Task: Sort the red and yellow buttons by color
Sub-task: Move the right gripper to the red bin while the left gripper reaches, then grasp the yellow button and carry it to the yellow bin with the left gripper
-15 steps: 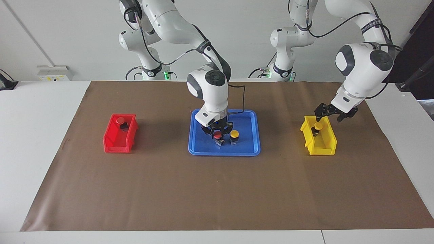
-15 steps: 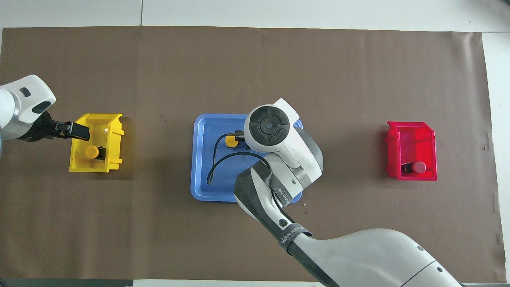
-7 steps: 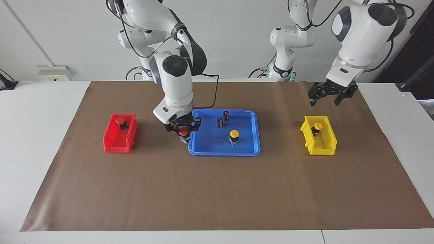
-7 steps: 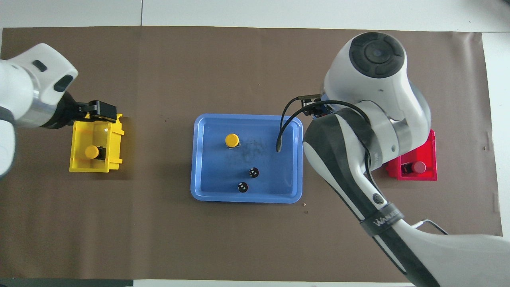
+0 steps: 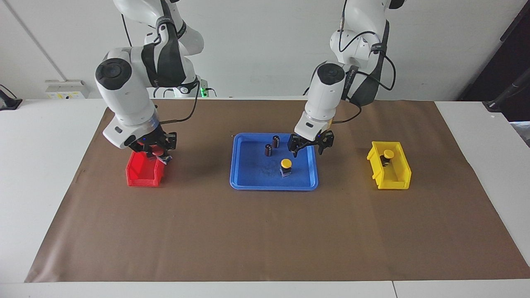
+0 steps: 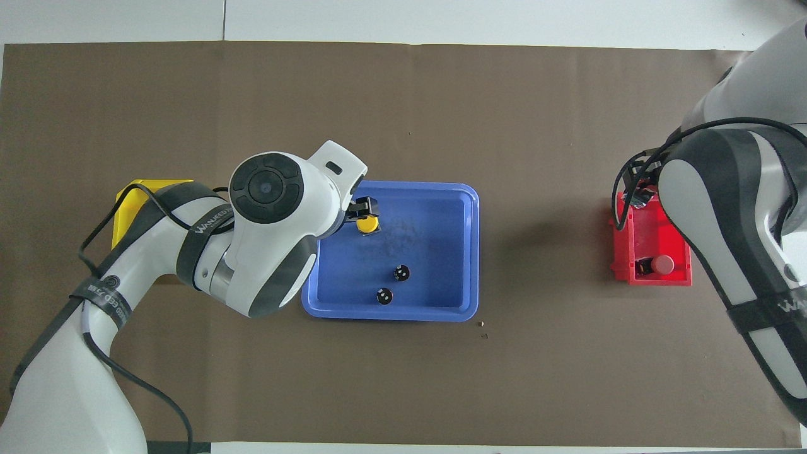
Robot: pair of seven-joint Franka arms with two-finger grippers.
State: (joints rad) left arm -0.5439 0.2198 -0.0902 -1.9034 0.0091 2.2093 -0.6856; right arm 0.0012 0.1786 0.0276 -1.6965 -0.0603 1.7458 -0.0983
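- Right gripper (image 5: pixel 155 150): hangs over the red plastic bin (image 5: pixel 143 174) at the right arm's end of the table, its fingertips drawn together on a red-capped push-button (image 5: pixel 157 152) held above the bin's open top. A second red-capped button (image 6: pixel 662 264) already lies inside this bin, against the wall nearest the robots.
- Left gripper (image 5: pixel 307 145): poised over the blue plastic tray (image 5: pixel 248 182) at the table's centre, jaws spread and empty, above the corner farthest from the robots on the left arm's side.
- Two small dark cylinders with silvery tops (image 5: pixel 272 145): stand upright in the tray's nearer half; they are not buttons.
- Loose yellow-capped push-button (image 5: pixel 285 166): stands upright on its blocky black base, a little farther out than the cylinders and apart from them.
- Yellow plastic bin (image 5: pixel 391 176): sits at the left arm's end and holds the other yellow-capped button (image 5: pixel 388 155).
- Handling: the button looks light and rigid. Its smooth round cap probably slips, so the flat sides of the black base offer the surer hold.
- Clearance: the tray's rim is low and the brown mat (image 5: pixel 265 231) between tray and yellow bin is bare. The bin's upright walls call for a raised carry and a release from above.
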